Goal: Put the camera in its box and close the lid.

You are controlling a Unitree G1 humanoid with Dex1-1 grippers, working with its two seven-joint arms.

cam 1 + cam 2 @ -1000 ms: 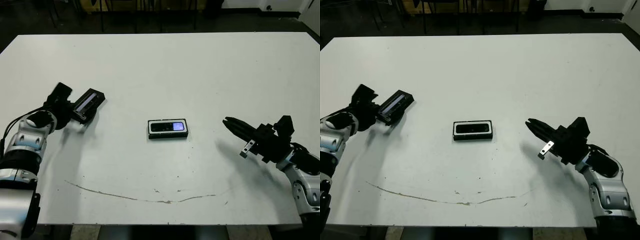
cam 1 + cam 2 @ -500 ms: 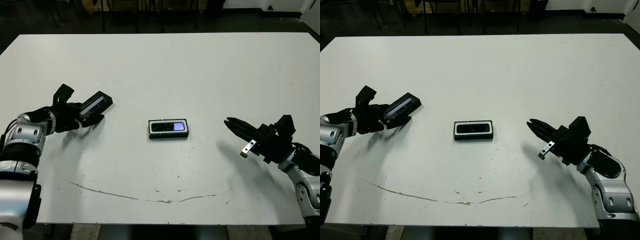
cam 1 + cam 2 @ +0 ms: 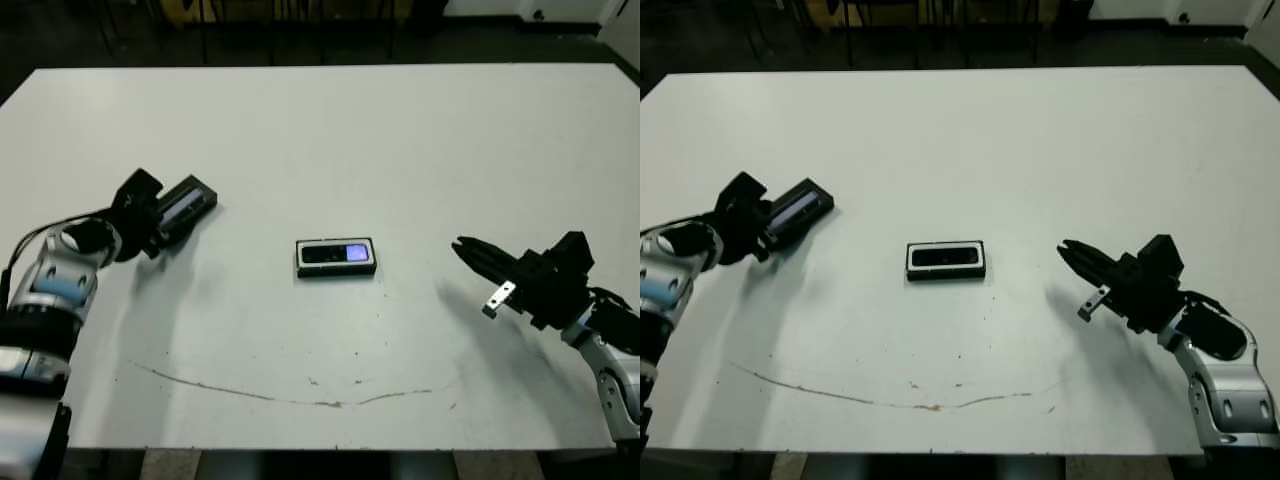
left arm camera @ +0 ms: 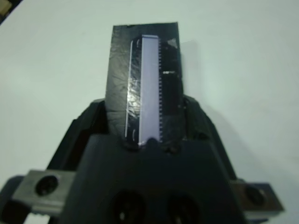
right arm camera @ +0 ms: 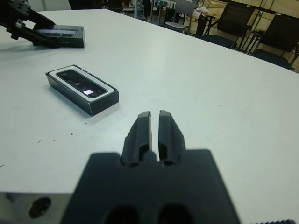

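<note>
The broad white table (image 3: pixel 400 140) bore a long thin brownish scuff line (image 3: pixel 290 392) near its front edge, and beyond its far edge the room lay dark, with chair legs just visible. The right wrist view showed more of that room: black chairs (image 5: pixel 243 23) and stacked boxes past the table's end.

The left gripper (image 3: pixel 150 222) had its two black fingers clamped on one end of the flat black rectangular lid (image 3: pixel 183 207), whose pale grey glossy window strip faced up; the rest of the lid stuck out past the fingertips above the table. In the left wrist view the fingers (image 4: pixel 100 112) pressed against the lid's two long edges.

The right gripper (image 3: pixel 470 252) hovered over bare table with its fingers drawn together, only a thin slit between them in the right wrist view, and nothing held.

The slim black bar-shaped camera (image 3: pixel 336 253), its small bluish-white panel glowing, lay inside the shallow black-walled, white-lined box (image 3: pixel 336 270), well apart from both sets of fingertips, about midway between them. The right eye view showed the camera dark, without the glow.
</note>
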